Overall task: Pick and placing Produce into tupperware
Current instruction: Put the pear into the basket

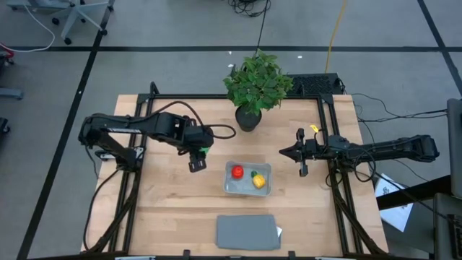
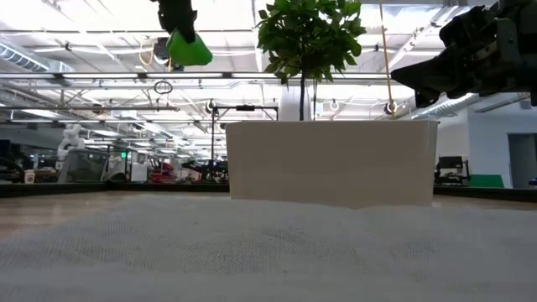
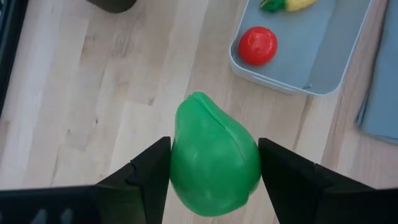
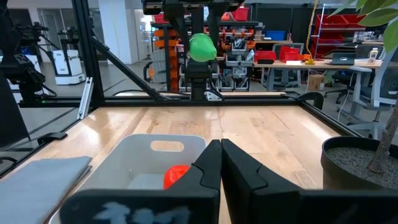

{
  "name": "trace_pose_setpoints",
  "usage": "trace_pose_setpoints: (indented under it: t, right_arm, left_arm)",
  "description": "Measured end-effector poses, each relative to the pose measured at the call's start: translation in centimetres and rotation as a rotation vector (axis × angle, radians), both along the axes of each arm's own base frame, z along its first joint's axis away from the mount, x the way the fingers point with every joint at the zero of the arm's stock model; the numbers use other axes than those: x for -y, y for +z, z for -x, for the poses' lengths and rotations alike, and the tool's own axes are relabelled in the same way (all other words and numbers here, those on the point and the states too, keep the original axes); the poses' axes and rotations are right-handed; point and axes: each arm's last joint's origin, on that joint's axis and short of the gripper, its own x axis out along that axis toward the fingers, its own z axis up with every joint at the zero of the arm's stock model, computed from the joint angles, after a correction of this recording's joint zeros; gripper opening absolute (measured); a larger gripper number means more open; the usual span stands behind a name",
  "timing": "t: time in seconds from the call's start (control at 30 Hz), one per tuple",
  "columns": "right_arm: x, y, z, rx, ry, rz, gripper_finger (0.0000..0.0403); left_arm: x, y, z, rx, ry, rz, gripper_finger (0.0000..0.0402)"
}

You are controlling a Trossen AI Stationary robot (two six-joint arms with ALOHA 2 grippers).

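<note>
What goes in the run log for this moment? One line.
left gripper: holds green produce, raised | right gripper: shut, idle | tupperware: red, yellow inside

Both arms are dark, nearly black, built of slim tubular links joined by chunkier rounded joint housings. A black cable loops off the left arm (image 1: 137, 126) near its wrist. The right arm (image 1: 382, 148) carries a small yellow marking close to its wrist. Each ends in two flat, matte black, wedge-shaped fingers (image 3: 146, 171) with angular edges.

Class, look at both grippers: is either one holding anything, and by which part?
The left gripper holds the green produce piece in the air, its jaws pressed on opposite sides. The right gripper holds nothing; jaws together.
</note>
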Motion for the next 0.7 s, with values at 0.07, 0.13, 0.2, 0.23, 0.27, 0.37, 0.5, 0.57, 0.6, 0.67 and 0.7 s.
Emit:
trace_pose_setpoints:
  t: [0.07,0.13,0.2,0.23,0.27,0.37,0.5,0.57,0.6,0.67,0.7]
  right_arm:
    - [0.0,0.0,0.0,0.0,0.0,0.0,0.0]
    - [0.0,0.0,0.0,0.0,0.0,-0.004,0.0]
    - [0.0,0.0,0.0,0.0,0.0,-0.015,0.0]
    - [0.0,0.0,0.0,0.0,0.0,-0.019,0.0]
    - [0.0,0.0,0.0,0.0,0.0,-0.022,0.0]
    - [0.0,0.0,0.0,0.0,0.0,-0.021,0.0]
    - [0.0,0.0,0.0,0.0,0.0,-0.007,0.0]
    - [0.0,0.0,0.0,0.001,0.0,0.0,0.0]
    - [0.0,0.0,0.0,0.002,0.0,0.001,0.0]
    - [0.0,0.1,0.0,0.007,0.0,0.0,0.0]
    - [0.0,0.1,0.0,0.007,0.0,0.0,0.0]
  left_arm:
    - [0.1,0.0,-0.1,0.011,-0.004,0.002,0.0214]
    - [0.2,0.1,-0.2,0.028,-0.004,0.005,0.0214]
    - [0.4,0.1,-0.4,0.041,-0.008,0.009,0.0214]
    - [0.4,0.1,-0.4,0.041,-0.01,0.014,0.0214]
    - [0.4,0.2,-0.4,0.043,-0.013,0.018,0.0214]
    - [0.7,0.3,-0.6,0.07,-0.025,0.027,0.0214]
    - [1.5,0.6,-1.3,0.154,-0.078,0.039,0.0214]
    - [1.8,0.8,-1.6,0.193,-0.112,0.041,0.0214]
    - [2.0,0.9,-1.7,0.21,-0.126,0.039,0.0214]
    - [2.2,1.1,-1.9,0.234,-0.145,0.035,0.0214]
    - [2.3,1.0,-2.0,0.238,-0.154,0.031,0.0214]
